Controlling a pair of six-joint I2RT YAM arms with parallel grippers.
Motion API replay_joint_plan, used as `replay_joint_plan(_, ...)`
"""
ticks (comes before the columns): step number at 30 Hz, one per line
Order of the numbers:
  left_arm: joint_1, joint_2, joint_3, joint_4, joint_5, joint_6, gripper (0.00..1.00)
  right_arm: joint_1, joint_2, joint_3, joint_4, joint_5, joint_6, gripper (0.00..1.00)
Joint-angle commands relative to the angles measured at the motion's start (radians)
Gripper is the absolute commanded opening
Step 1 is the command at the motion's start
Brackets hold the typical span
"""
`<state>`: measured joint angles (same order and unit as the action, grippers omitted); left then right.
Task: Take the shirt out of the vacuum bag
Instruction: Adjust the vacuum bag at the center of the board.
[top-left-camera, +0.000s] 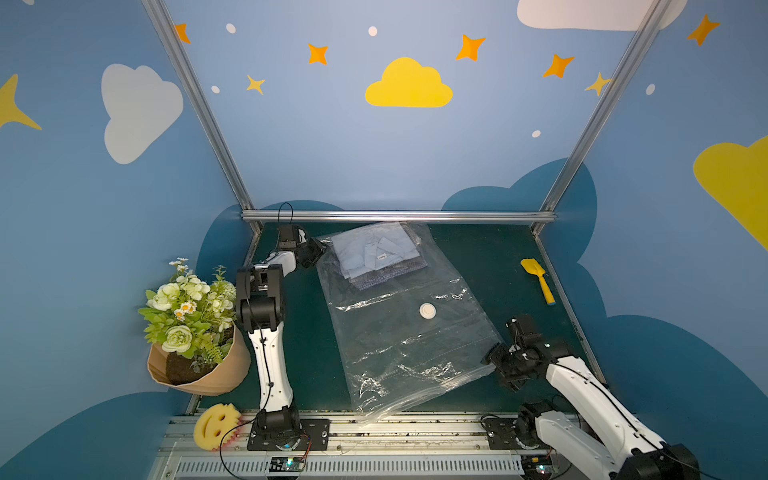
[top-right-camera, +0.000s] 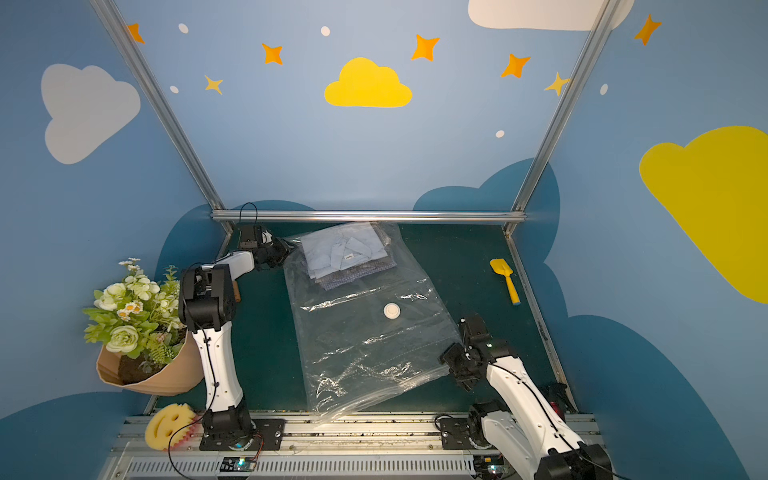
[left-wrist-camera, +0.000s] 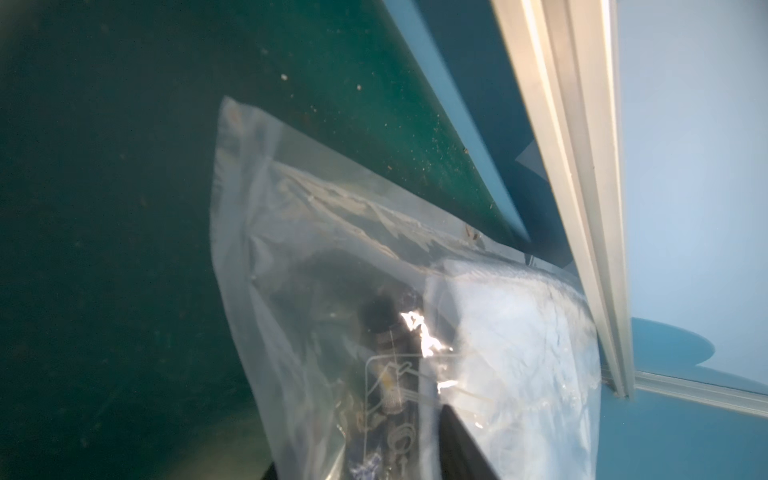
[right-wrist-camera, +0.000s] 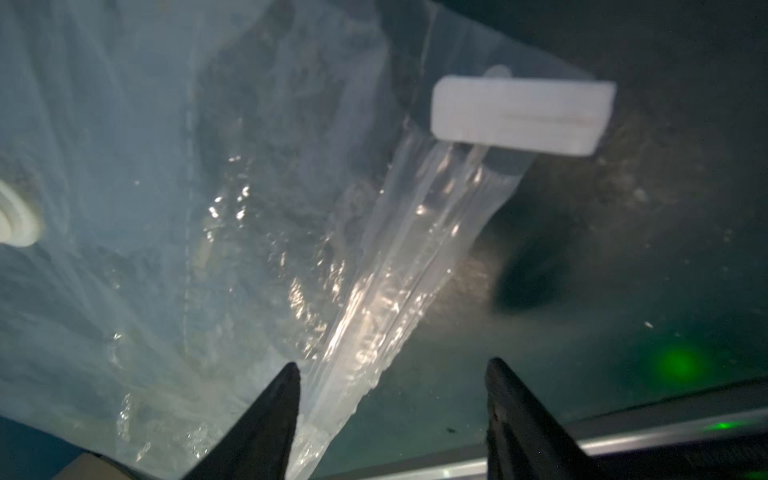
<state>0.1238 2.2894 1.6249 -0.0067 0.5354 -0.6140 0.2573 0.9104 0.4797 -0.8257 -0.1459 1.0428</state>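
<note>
A clear vacuum bag (top-left-camera: 399, 345) lies flat on the green counter (top-left-camera: 478, 257). Its long axis runs far to near, slanted so the near end sits further right. The filled end points far.

The left arm (top-left-camera: 266, 332) rises from its near-left base and bends far. Its wrist is turned right, so the left fingers (top-left-camera: 319, 249) meet the bag's far left corner. The right arm (top-left-camera: 582, 390) reaches low from the near right, with the right fingers (top-left-camera: 493, 356) at the bag's near right corner.

A folded pale blue shirt (top-left-camera: 374, 253) lies inside the far end, on top of a checked garment (top-left-camera: 388, 275). A round white valve (top-left-camera: 427, 311) sits mid-bag.

In the left wrist view one finger shows through the plastic and the other is in front of it. They have not yet closed on the film. In the right wrist view the fingers stand well apart, astride the zip edge (right-wrist-camera: 415, 257). Only that view shows the white slider clip (right-wrist-camera: 521, 114) on the edge.
</note>
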Motion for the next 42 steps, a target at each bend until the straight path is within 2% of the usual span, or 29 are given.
replay_joint_plan(1, -0.001, 0.016, 0.016, -0.019, 0.006, 0.011, 0.3, -0.007, 0.038, -0.028, 0.106, 0.023, 0.03, 0.67)
replay_joint_plan(4, 0.002, 0.006, 0.011, -0.024, -0.003, 0.013, 0.15, -0.011, 0.099, -0.029, 0.191, 0.018, 0.012, 0.62)
replay_joint_plan(7, 0.012, -0.015, -0.009, -0.018, -0.013, 0.011, 0.04, -0.014, 0.158, -0.018, 0.255, 0.013, -0.005, 0.53)
replay_joint_plan(12, 0.042, -0.069, -0.043, -0.025, -0.045, 0.013, 0.04, -0.021, 0.306, 0.034, 0.367, -0.016, -0.043, 0.33)
replay_joint_plan(15, 0.07, -0.102, -0.069, -0.039, -0.073, 0.012, 0.04, -0.031, 0.429, 0.11, 0.425, -0.066, -0.105, 0.24)
replay_joint_plan(21, 0.144, -0.202, -0.224, 0.025, -0.161, -0.025, 0.04, -0.059, 0.715, 0.328, 0.493, -0.156, -0.189, 0.14)
replay_joint_plan(25, 0.184, -0.251, -0.289, 0.025, -0.21, -0.013, 0.04, -0.062, 0.845, 0.462, 0.523, -0.183, -0.223, 0.13)
replay_joint_plan(30, 0.233, -0.304, -0.361, 0.056, -0.264, -0.031, 0.04, -0.064, 1.026, 0.705, 0.514, -0.206, -0.264, 0.14)
replay_joint_plan(37, 0.254, -0.296, -0.331, 0.011, -0.277, 0.033, 0.04, -0.068, 1.25, 1.013, 0.464, -0.257, -0.318, 0.14)
replay_joint_plan(42, 0.262, -0.3, -0.341, 0.024, -0.304, 0.026, 0.04, -0.066, 1.367, 1.185, 0.438, -0.302, -0.328, 0.14)
